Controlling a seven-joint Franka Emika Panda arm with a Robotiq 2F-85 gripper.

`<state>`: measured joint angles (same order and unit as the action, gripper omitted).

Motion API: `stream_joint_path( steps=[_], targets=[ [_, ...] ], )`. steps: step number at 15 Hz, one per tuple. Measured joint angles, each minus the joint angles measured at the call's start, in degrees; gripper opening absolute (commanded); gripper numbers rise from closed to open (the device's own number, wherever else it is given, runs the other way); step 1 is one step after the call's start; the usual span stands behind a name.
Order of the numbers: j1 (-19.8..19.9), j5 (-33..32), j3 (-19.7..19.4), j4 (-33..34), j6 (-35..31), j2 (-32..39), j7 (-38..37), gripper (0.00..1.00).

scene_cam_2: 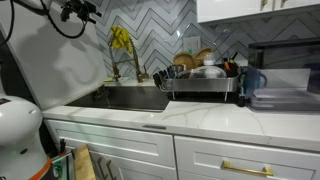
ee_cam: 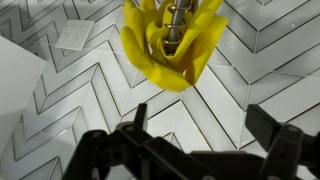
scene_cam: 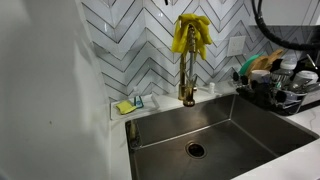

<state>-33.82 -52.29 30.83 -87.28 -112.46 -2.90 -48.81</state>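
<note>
A pair of yellow rubber gloves [scene_cam: 190, 32] hangs over the top of a brass faucet [scene_cam: 187, 82] behind a steel sink [scene_cam: 250, 125]. The gloves also show in the other exterior view [scene_cam_2: 121, 39] and at the top of the wrist view [ee_cam: 172, 45]. My gripper [ee_cam: 205, 125] is open and empty. It is held in the air facing the herringbone tile wall, a short way off the gloves and touching nothing. In an exterior view the gripper [scene_cam_2: 90, 12] is high up, near the wall and higher than the top of the faucet.
A dish rack [scene_cam_2: 200, 80] full of dishes stands on the counter beside the sink and also shows in the other exterior view [scene_cam: 280, 90]. A small tray with a yellow sponge [scene_cam: 128, 105] sits on the sink ledge. A wall outlet [ee_cam: 75, 37] is near the gloves. A black cable [scene_cam: 262, 30] loops overhead.
</note>
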Motion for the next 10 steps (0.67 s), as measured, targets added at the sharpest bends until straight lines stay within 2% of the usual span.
stream_joint_path(
  steps=[4, 10],
  targets=[
    [2.8, 0.3, -2.1, -6.0, -5.7, -5.6, -0.2, 1.00],
    [7.5, 2.7, -2.9, -12.0, -7.3, -12.0, -3.4, 1.00]
  ],
)
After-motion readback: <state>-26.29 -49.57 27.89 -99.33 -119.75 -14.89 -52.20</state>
